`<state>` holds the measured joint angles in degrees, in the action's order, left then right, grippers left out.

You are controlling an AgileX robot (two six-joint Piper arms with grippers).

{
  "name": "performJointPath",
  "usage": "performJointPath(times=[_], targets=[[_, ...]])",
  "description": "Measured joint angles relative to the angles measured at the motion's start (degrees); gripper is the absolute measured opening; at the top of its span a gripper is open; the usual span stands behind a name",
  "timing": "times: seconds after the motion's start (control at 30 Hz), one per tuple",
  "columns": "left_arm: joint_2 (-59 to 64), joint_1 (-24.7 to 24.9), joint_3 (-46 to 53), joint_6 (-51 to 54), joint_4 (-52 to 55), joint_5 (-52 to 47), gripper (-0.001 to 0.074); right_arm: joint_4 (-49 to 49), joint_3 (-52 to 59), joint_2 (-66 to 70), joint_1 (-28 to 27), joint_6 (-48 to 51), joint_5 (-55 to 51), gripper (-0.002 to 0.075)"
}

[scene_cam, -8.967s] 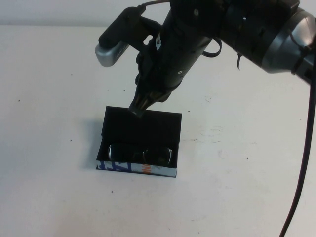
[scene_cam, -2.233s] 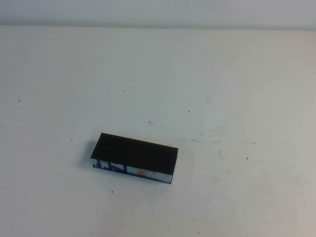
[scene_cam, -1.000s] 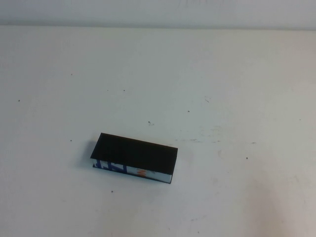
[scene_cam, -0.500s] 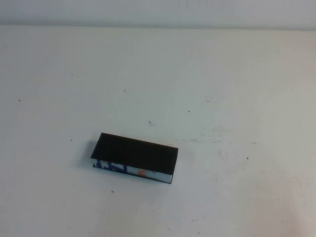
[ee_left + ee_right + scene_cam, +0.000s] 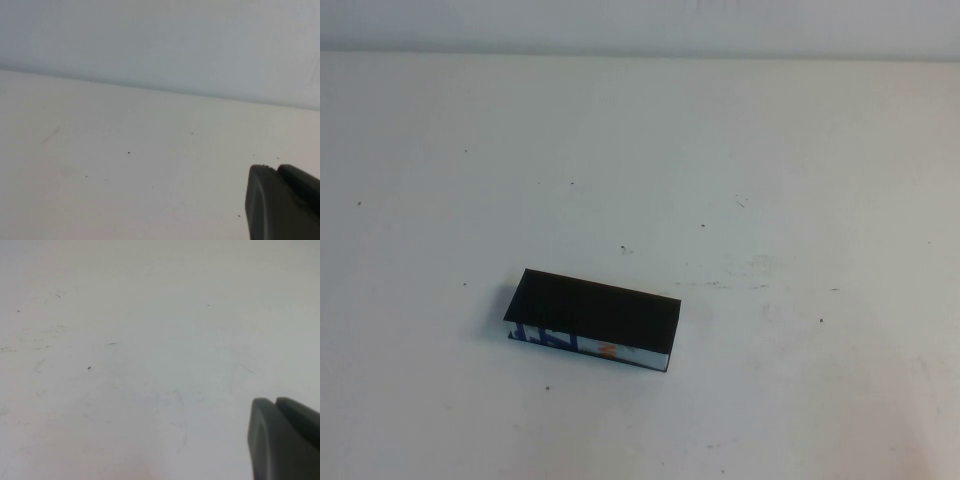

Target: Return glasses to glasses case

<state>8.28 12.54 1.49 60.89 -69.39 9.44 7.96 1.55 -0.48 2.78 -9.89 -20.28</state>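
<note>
The glasses case lies on the white table, left of centre in the high view, with its black lid shut flat and its white side printed in blue and orange facing the near edge. The glasses are hidden. Neither arm shows in the high view. In the left wrist view my left gripper is shut and empty over bare table. In the right wrist view my right gripper is shut and empty over bare table. The case shows in neither wrist view.
The white table carries small dark specks and faint scuff marks. Its far edge meets a pale wall at the top of the high view.
Nine seconds ago the right arm hung over the open case with the glasses lying inside. Now the lid is shut and the arm is out of the high view. Nothing moved in the last two seconds.
</note>
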Motion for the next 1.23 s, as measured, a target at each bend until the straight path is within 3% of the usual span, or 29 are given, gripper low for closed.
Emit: performJointPath(times=[0.4, 0.47, 0.63, 0.7, 0.77, 1.0, 1.23], targets=[[0.0, 0.0, 0.0, -2.17, 3.92, -0.11, -0.0004, -0.04, 0.0, -0.03, 0.0, 0.16, 0.0, -0.0011], [0.0, -0.1, 0.0, -10.15, 15.54, -0.35, -0.0004, -0.04, 0.0, -0.03, 0.0, 0.16, 0.0, -0.0011], [-0.31, -4.7, 0.0, -45.75, 58.73, -3.28, -0.0004, -0.13, 0.0, -0.03, 0.0, 0.26, 0.0, -0.0011], [-1.67, -7.21, 0.0, -57.13, 69.05, -6.93, -0.0004, -0.13, 0.0, -0.03, 0.0, 0.26, 0.0, -0.0011], [-4.19, -9.49, 0.0, -62.12, 74.4, -11.12, -0.0004, -0.13, 0.0, -0.03, 0.0, 0.26, 0.0, -0.0011], [-8.75, -12.15, 0.0, -65.66, 77.0, -28.71, -0.0004, -0.26, 0.0, -0.12, 0.0, 0.26, 0.0, -0.0011], [-8.83, -12.15, 0.0, -65.66, 76.28, -31.53, -0.0004, -0.26, 0.0, -0.12, 0.0, 0.38, 0.0, -0.0011]])
